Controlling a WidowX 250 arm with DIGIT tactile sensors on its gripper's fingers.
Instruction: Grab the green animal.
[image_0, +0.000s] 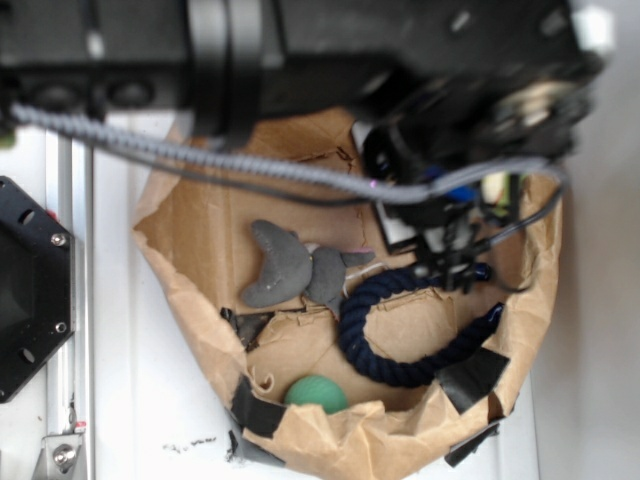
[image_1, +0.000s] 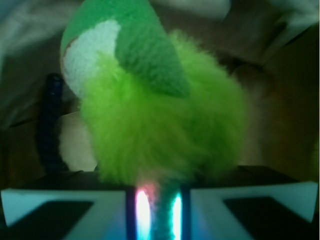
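We are gripping the green animal (image_1: 160, 125): our tool (image_1: 159, 210) is pinching its fur tight. Next, we judge, lifting straight up.

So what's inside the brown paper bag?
In the paper bag lie a grey plush, a dark blue rope and a green ball. The arm hides the top right corner.

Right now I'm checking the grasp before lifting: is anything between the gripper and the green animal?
Nothing visible. In the wrist view the green animal fills the frame right at the gripper, a strand of its fur running down between the fingers. The navy rope sits off to the side, behind it.
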